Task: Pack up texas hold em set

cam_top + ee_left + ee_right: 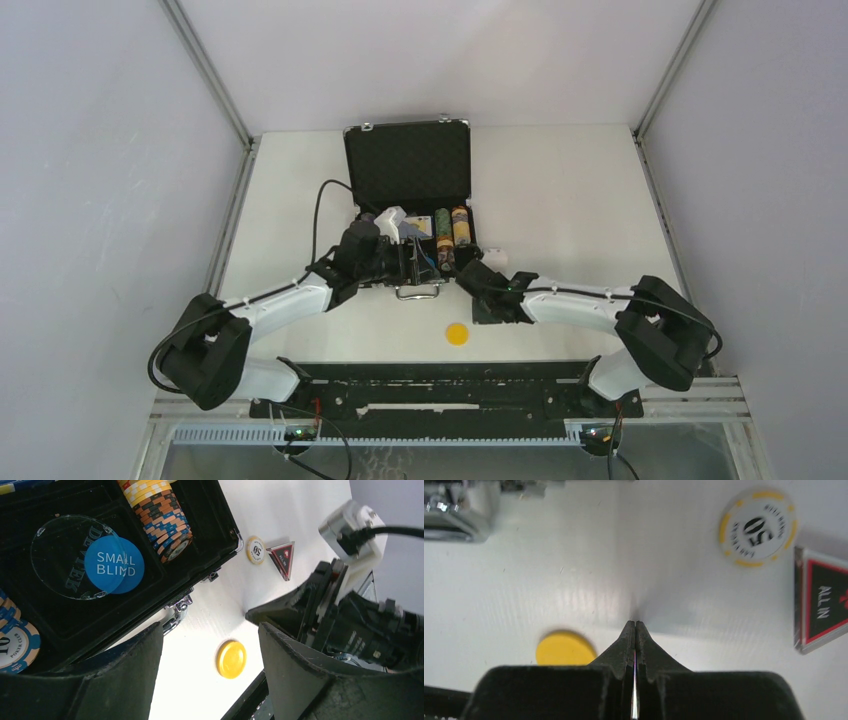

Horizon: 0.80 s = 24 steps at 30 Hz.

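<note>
On the desk (560, 200), the right fingers (621, 647), shut empty, should open to pinch the yellow button (565, 648) edgewise; left fingers (125, 680) stand wide, empty.

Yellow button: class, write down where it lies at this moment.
Top view: the yellow button lies on the table outside the open case, on the near side of its handle, roughly central left to right.
</note>
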{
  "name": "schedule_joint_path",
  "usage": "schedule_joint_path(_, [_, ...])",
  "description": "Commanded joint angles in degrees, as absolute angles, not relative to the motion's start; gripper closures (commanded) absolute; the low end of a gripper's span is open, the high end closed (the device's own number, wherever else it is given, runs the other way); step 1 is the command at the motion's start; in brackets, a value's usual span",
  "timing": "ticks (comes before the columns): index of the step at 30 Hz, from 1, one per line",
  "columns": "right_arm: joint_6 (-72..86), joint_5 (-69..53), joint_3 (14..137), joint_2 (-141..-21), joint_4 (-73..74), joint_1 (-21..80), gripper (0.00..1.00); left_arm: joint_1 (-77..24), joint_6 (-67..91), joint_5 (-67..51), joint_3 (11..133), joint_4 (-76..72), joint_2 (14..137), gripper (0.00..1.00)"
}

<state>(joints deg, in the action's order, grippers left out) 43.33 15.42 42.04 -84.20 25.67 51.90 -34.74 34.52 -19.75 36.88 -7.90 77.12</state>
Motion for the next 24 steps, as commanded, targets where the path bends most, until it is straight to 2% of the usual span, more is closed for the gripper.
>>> schedule_joint_path(1, [49.17, 19.14, 41.93, -81.19, 27.59, 56.13, 1.0, -34.45, 34.43, -20.74, 37.03, -9.02, 75.52, 0.26])
schedule_joint_path(5, [48.03, 21.08, 41.76, -78.96, 27.48, 54.89, 1.0, -34.45, 34.73, -20.85, 36.73, -9.78, 75.41, 0.26])
schedule_joint_path(16, [34.44, 17.03, 43.17, -81.03, 21.89, 34.51, 1.0, -34.48, 33.66, -19.68, 37.4, -9.23, 75.84, 0.26])
schedule_joint_path(24, [34.45, 15.47, 43.05, -86.04, 20.45, 34.49, 1.0, -34.38, 33.14, -19.25, 37.35, -8.7, 75.87, 0.26])
